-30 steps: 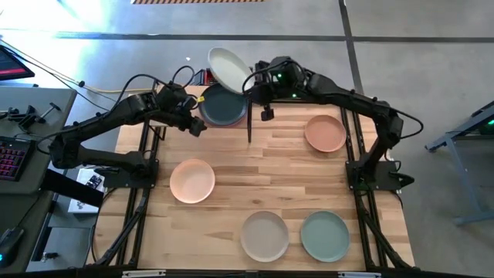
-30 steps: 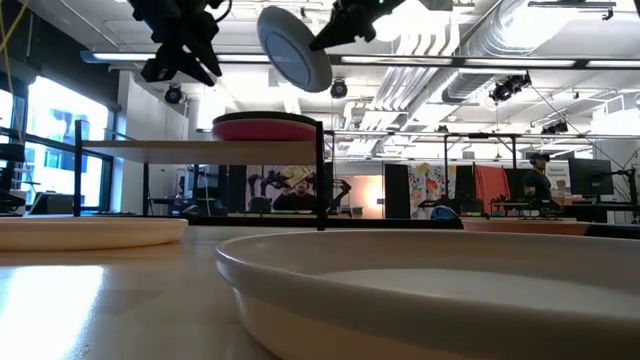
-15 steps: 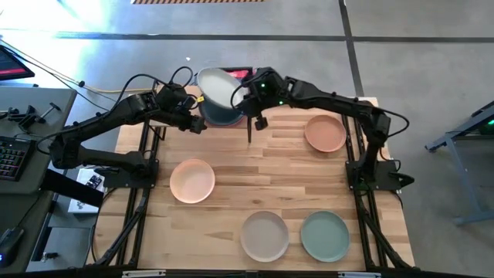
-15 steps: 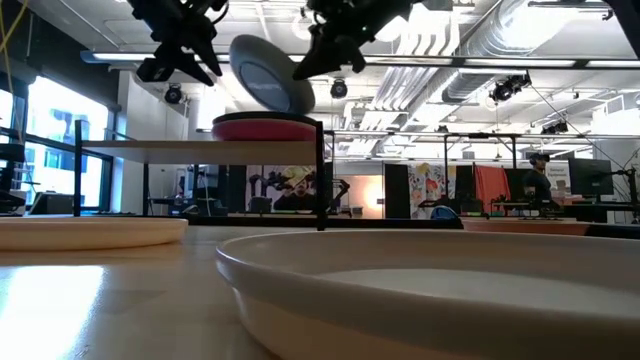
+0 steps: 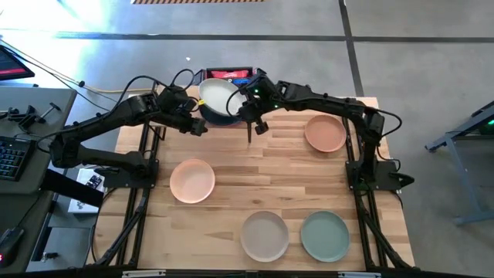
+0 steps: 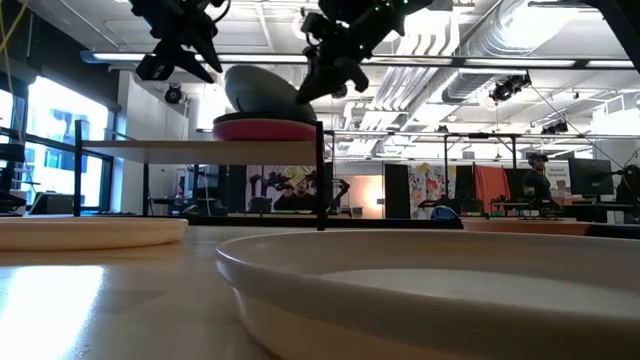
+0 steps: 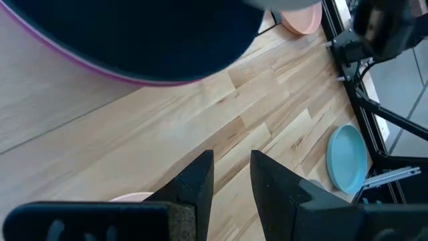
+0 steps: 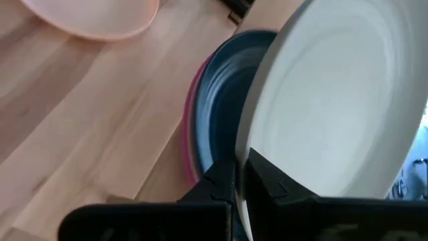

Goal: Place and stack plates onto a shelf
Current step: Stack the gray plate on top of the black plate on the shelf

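Two fingers of the right gripper (image 5: 245, 99) pinch the rim of the off-white plate (image 5: 217, 96), which hangs tilted over the charcoal plate (image 8: 224, 114) and pink plate (image 6: 266, 128) stacked on the shelf (image 6: 200, 147). The left gripper (image 5: 197, 128) hovers beside the stack, fingers slightly spread.

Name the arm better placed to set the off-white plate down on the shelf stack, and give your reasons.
Right. The right gripper already pinches the tilted off-white plate by its rim, directly over the charcoal plate on the shelf. The left gripper hangs beside the stack, holding nothing.
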Motion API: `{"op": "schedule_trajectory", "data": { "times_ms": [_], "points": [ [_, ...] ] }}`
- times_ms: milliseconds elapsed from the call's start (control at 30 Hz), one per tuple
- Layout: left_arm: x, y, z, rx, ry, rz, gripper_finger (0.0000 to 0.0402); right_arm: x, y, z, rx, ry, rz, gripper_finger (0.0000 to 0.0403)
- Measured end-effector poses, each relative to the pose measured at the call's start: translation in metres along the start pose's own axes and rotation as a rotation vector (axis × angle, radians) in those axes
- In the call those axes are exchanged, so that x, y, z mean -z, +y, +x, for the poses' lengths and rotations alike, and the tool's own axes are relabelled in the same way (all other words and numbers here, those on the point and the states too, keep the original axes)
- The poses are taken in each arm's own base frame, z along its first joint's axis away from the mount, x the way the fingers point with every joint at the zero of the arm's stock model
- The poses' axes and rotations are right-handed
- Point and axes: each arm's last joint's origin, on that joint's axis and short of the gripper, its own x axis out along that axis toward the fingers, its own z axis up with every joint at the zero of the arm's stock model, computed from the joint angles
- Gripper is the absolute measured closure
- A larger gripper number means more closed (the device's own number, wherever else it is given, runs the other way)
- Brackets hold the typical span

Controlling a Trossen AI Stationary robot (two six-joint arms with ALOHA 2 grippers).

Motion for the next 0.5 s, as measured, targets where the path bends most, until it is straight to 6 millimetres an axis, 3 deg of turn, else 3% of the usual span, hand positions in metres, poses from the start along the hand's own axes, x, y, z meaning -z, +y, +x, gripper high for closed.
{"op": "schedule_trajectory", "data": {
  "times_ms": [500],
  "points": [
    [0.0007,-0.0008,0.0001,0.002,0.003,-0.005,0.0314,0.0015,0.0045,0.0054,0.028,0.117,-0.129,0.0402]
  ]
}}
